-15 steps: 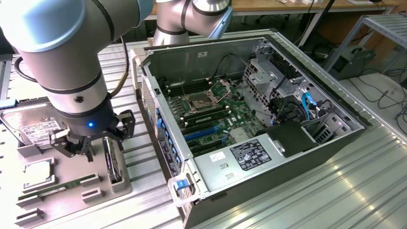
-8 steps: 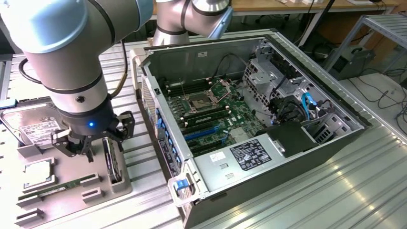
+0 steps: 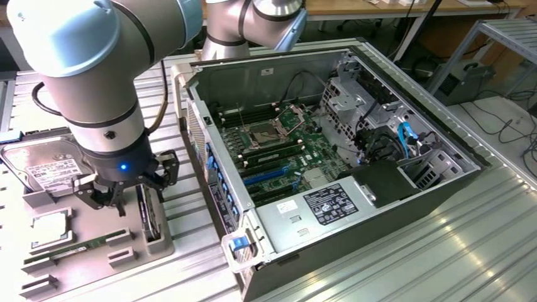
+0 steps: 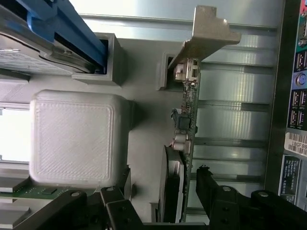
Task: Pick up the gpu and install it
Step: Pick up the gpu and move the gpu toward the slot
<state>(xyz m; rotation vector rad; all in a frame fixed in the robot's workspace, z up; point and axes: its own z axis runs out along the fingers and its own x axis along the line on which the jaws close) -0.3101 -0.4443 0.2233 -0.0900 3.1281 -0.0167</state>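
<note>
Gpu (image 4: 188, 115) stands on edge between the fingers of the gripper (image 4: 163, 201); we see it spread wide, nothing clamped.

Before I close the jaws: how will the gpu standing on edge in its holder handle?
The gpu looks like a thin rigid board: probably stiff, not floppy. Standing in the grey holder, it could tip if nudged sideways. Its metal bracket may make one end heavier.

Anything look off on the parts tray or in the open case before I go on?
Nothing stands out. The gpu stands on edge in its slot of the grey tray, with the open tool straddling it. The hard drive and memory stick lie in their own holders.
</note>
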